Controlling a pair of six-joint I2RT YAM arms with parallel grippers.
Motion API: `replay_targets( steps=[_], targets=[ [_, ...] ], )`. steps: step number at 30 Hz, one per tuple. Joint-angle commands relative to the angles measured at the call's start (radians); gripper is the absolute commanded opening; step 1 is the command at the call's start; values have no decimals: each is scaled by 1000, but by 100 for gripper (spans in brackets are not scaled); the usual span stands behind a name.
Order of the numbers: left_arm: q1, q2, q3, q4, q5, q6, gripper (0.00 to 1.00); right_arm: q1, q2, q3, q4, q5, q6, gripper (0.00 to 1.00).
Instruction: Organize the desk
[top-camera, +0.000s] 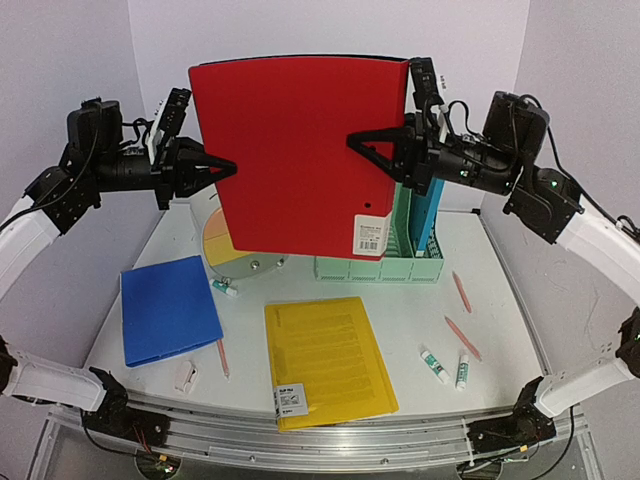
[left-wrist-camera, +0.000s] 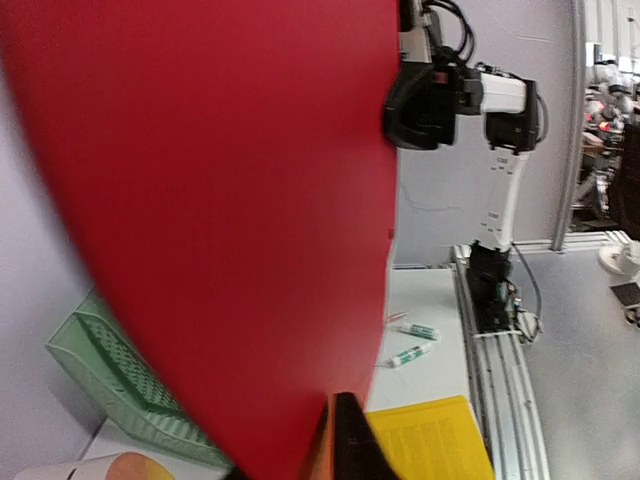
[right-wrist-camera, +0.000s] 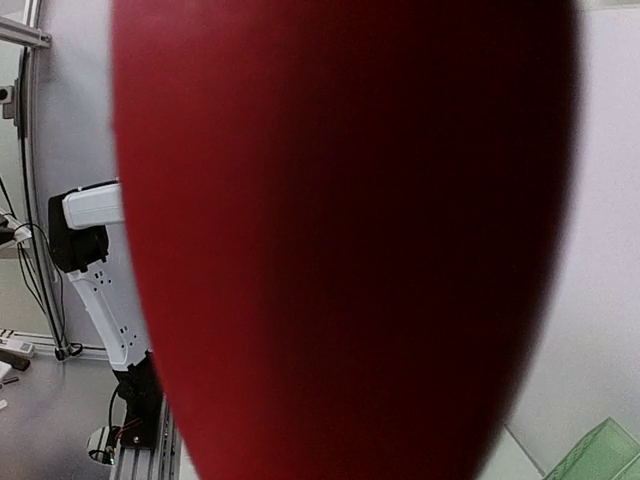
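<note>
Nearest to me, a silver metal rail (top-camera: 330, 435) runs along the front edge of the flat white surface (top-camera: 400, 330), which stretches back to pale lilac walls (top-camera: 330, 30). Just behind the rail lies a thin yellow folder (top-camera: 328, 360), matt, with faint printed lines and a small white label at its near corner. To its left a glossy blue folder (top-camera: 168, 308) lies flat, with a small white block (top-camera: 186, 375) and a slim pink pencil (top-camera: 223, 357) between them. To the right, two short white glue sticks (top-camera: 434, 364) with green bands lie side by side, near two more pink pencils (top-camera: 462, 338).

Farther back a pale green plastic rack (top-camera: 385, 262) with a lattice base stands, with a teal folder (top-camera: 428, 215) upright in it. Left of it sits a round drawer cabinet with yellow and orange segments.

Above these I hold a large red folder (top-camera: 300, 150) upright in the air, smooth and slightly bowed, with a white label at its lower right corner. My left gripper (top-camera: 228, 168) is pinched nearly closed on its left edge. My right gripper (top-camera: 355, 141) clamps it from the right edge, one black finger across the face. In both wrist views the red sheet fills most of the frame.
</note>
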Motion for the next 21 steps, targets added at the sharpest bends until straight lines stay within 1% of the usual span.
replay_targets(
  steps=[1, 2, 3, 5, 7, 9, 11, 13, 16, 19, 21],
  targets=[
    [-16, -46, -27, 164, -242, 11, 69, -3, 5, 12, -50, 212, 15, 0],
    [-16, -48, -44, 194, -341, 6, 90, -3, 3, 12, -46, 303, 22, 0],
    [-16, -49, -63, 233, -469, 3, 99, -3, 4, 16, -41, 442, 32, 0],
    [-16, -45, -82, 279, -659, 23, 100, -5, 17, 38, -38, 680, 59, 0],
    [-16, -41, -97, 299, -783, 51, 100, -6, 27, 53, -20, 904, 94, 0],
    [-16, -51, -120, 314, -805, 68, 100, -7, 25, 42, 47, 1079, 119, 0],
    [-16, -70, -149, 327, -780, 75, 100, -6, 27, 18, 130, 1220, 121, 0],
    [-16, -83, -170, 334, -760, 68, 100, -7, 45, 1, 224, 1288, 104, 0],
    [-16, -88, -188, 340, -761, 65, 100, -6, 99, -13, 360, 1338, 45, 0],
    [-16, -89, -197, 364, -774, 71, 100, -7, 158, 1, 455, 1419, -22, 0],
    [-16, -92, -203, 366, -781, 76, 100, -12, 185, 5, 519, 1442, -55, 0]
  ],
)
